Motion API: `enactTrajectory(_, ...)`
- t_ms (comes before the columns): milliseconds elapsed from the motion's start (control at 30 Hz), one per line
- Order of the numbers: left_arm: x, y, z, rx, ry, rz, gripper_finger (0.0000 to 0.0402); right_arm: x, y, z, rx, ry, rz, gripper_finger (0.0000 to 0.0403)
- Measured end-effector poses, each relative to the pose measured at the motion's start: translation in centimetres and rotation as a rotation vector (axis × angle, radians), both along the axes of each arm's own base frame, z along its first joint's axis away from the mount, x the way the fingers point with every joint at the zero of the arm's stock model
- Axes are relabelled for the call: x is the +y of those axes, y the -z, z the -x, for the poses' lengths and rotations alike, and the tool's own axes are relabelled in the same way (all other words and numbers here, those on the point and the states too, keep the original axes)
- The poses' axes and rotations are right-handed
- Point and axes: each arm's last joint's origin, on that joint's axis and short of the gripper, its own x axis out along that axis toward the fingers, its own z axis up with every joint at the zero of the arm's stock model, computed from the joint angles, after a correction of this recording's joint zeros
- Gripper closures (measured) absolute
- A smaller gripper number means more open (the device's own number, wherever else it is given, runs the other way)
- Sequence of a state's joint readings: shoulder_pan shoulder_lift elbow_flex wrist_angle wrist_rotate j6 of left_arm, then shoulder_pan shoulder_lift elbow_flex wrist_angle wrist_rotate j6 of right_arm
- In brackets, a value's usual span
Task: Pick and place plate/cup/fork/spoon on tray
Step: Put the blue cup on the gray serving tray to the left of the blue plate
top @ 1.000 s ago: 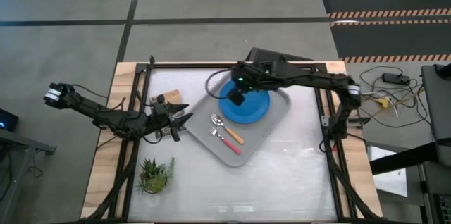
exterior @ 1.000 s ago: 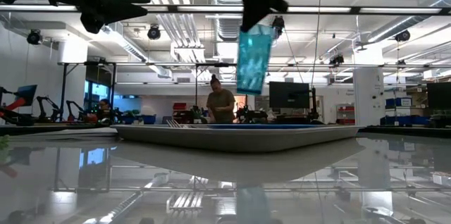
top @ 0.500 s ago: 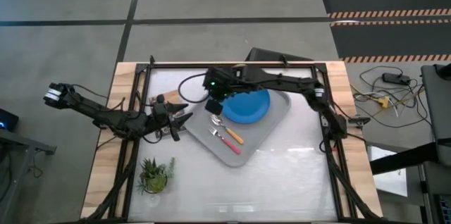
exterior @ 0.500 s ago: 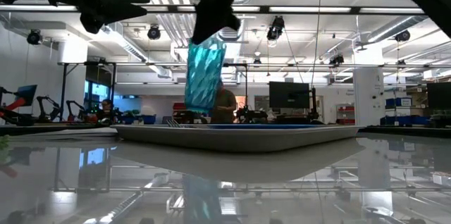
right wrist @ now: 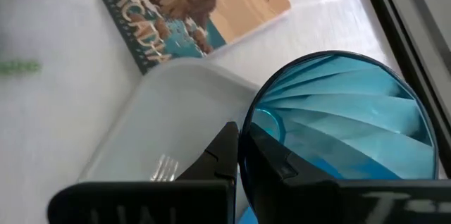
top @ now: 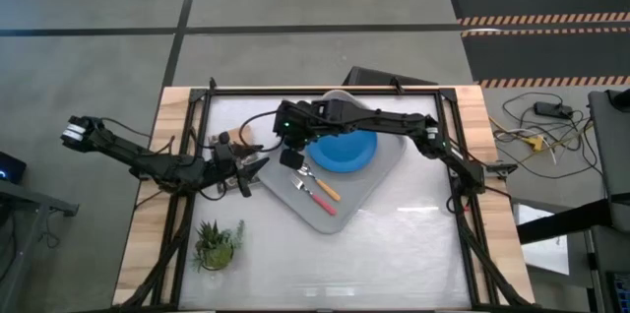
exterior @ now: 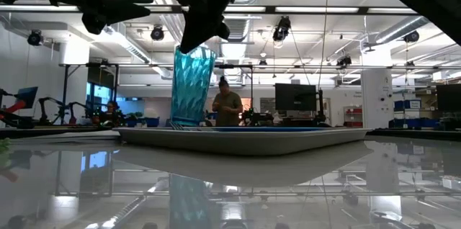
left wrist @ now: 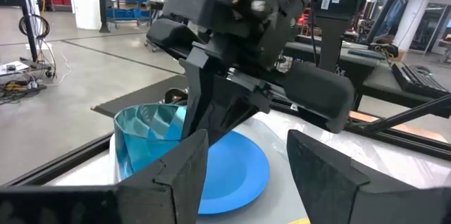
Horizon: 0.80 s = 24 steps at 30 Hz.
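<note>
Low view shows the right gripper (exterior: 193, 33) clamping the cup (exterior: 191, 85) just above the tray (exterior: 245, 140), so lowering and letting go looks next, while the left gripper (top: 253, 169) waits open beside it.

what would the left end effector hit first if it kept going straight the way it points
Most likely the right end effector, holding the translucent teal-blue tumbler over the large light grey tray. The left end effector, open, faces the right one directly; the round bright blue plate lies just beyond. Depth is uncertain.
</note>
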State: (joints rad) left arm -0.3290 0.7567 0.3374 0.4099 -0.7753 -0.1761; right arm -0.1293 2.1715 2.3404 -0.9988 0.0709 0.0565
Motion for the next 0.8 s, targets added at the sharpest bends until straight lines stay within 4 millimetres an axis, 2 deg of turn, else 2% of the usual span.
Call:
enactTrajectory(233,0.0,0.0,0.0,0.0,0.0,0.0,0.0223,1.1,0.4,-0.8,-0.034,-0.048,0.02,0.0394)
enactTrajectory(467,0.0,0.0,0.0,0.0,0.0,0.0,0.0223,1.7,2.3,-1.6,0.008,-0.072,0.021,0.0394)
enactTrajectory(600,0.0,0.0,0.0,0.0,0.0,0.0,0.0223,1.8,2.4,-1.7,0.008,-0.075,0.022,0.0393)
enactTrajectory(800,0.0,0.0,0.0,0.0,0.0,0.0,0.0223,1.8,2.4,-1.7,0.003,-0.07,0.021,0.036)
